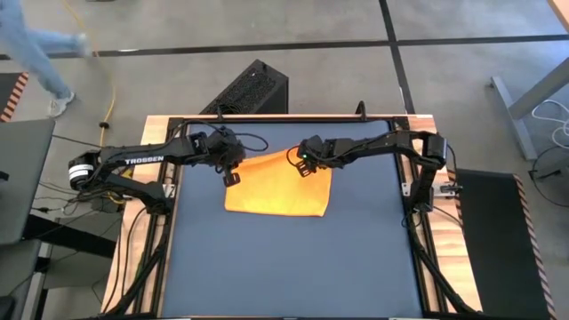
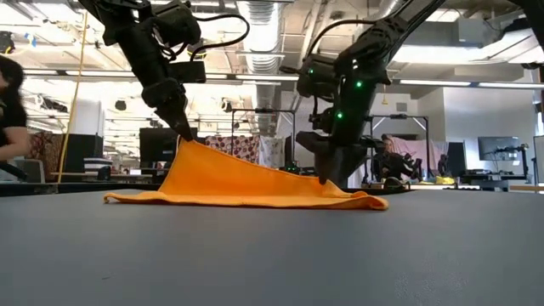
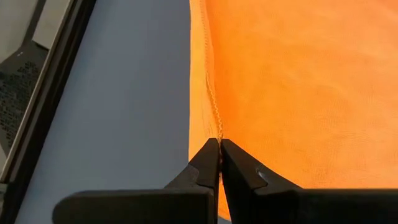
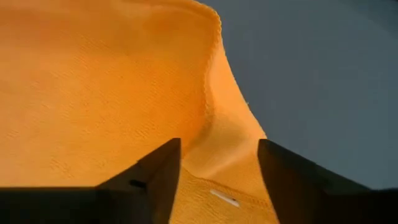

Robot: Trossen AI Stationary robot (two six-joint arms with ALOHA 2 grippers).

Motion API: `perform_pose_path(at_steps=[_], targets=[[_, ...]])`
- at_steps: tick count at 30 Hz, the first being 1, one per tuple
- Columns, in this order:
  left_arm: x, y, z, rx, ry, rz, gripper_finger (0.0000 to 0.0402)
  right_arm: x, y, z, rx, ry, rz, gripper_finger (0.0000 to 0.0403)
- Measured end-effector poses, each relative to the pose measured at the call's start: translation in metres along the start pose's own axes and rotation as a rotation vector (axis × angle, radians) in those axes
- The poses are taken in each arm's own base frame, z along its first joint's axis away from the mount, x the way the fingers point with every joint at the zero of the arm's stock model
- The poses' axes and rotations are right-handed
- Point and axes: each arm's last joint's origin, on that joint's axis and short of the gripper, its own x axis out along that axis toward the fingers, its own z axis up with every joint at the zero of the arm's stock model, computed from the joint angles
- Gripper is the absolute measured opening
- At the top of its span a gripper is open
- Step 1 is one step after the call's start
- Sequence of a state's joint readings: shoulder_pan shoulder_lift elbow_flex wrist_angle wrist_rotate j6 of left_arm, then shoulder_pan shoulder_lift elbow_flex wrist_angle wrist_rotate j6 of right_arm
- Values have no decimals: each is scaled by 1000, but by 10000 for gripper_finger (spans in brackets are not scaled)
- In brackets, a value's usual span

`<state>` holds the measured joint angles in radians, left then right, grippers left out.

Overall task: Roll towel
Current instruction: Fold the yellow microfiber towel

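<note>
Two grippers work the far edge of the towel (image 1: 277, 185): the left gripper (image 3: 219, 163) pinches its hem at ten o'clock, lifting a peak, while the right gripper (image 4: 219, 177) stands spread over the corner at one o'clock, holding nothing. No roll is formed yet (judging by the flat cloth). The dark blue tabletop (image 1: 293, 267) lies bare around it; a person (image 2: 12, 119) is seen in the workshop behind.

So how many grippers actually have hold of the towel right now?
1. The left gripper is shut on the towel at its far left edge, lifting it. The right gripper is open over the far right corner, gripping nothing.
</note>
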<state>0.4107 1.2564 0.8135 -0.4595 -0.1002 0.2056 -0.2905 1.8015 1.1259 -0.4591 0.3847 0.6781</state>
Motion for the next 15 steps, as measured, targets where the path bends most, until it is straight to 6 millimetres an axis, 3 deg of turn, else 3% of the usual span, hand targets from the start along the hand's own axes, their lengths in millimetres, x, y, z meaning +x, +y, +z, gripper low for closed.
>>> perform_pose_path(at_steps=[4, 15], targets=[[0, 2, -1, -5, 3, 3, 0, 0, 1, 0, 9, -7, 9, 274], [0, 4, -1, -14, 4, -2, 0, -9, 17, -13, 69, -51, -9, 275]])
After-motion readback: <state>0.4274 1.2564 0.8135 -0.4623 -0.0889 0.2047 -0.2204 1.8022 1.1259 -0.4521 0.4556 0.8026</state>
